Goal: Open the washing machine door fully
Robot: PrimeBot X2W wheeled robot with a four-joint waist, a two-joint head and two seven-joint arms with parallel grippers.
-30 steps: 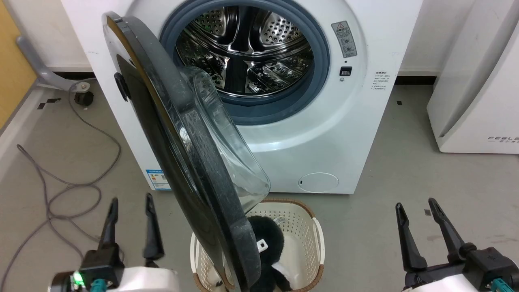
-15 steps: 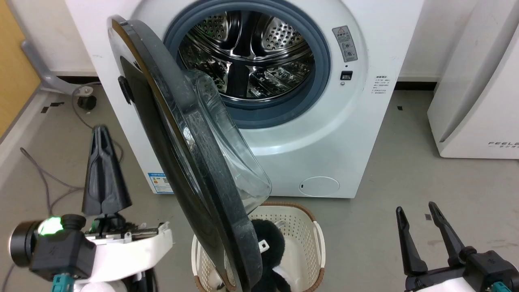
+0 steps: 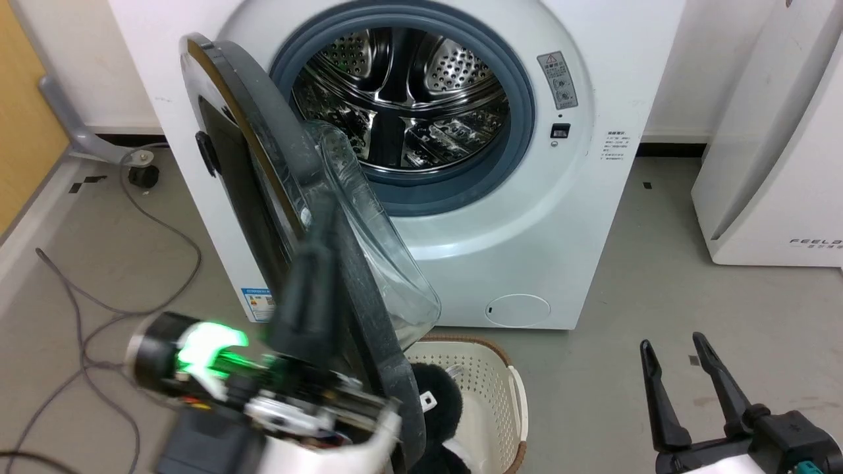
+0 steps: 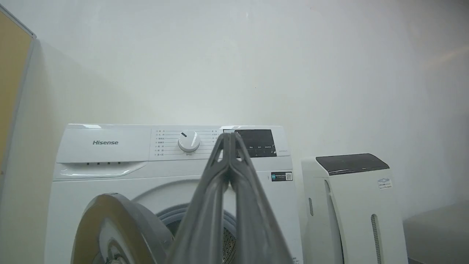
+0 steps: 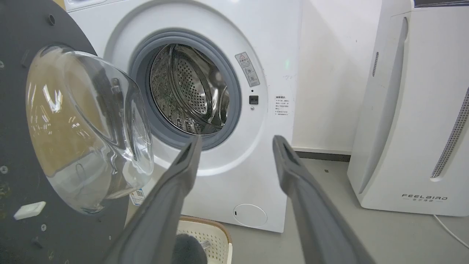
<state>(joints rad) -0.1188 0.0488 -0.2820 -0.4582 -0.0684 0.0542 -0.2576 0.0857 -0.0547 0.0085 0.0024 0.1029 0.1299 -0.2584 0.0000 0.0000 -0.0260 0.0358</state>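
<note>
Left gripper (image 4: 229,138), fingers pressed together, sits low and left of centre, blurred across the door (image 3: 253,191) at its rim; I can't tell if they touch. The door stands half open, slanting from upper left to bottom centre. The spread right gripper (image 3: 672,342) at lower right is farther off.

Left claw (image 4: 230,139) raised with fingers pressed together; right claw (image 3: 670,343) low, fingers spread.

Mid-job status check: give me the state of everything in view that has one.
washing machine door, part open, swung out on its left hinge, not fully back.
left pincer, shut, empty, blurred near the door's edge.
right pincer, open, empty.
drum, exposed, looks empty.
laundry basket, under the door's lower edge, dark fluffy item inside.
oval flap, closed.
</note>
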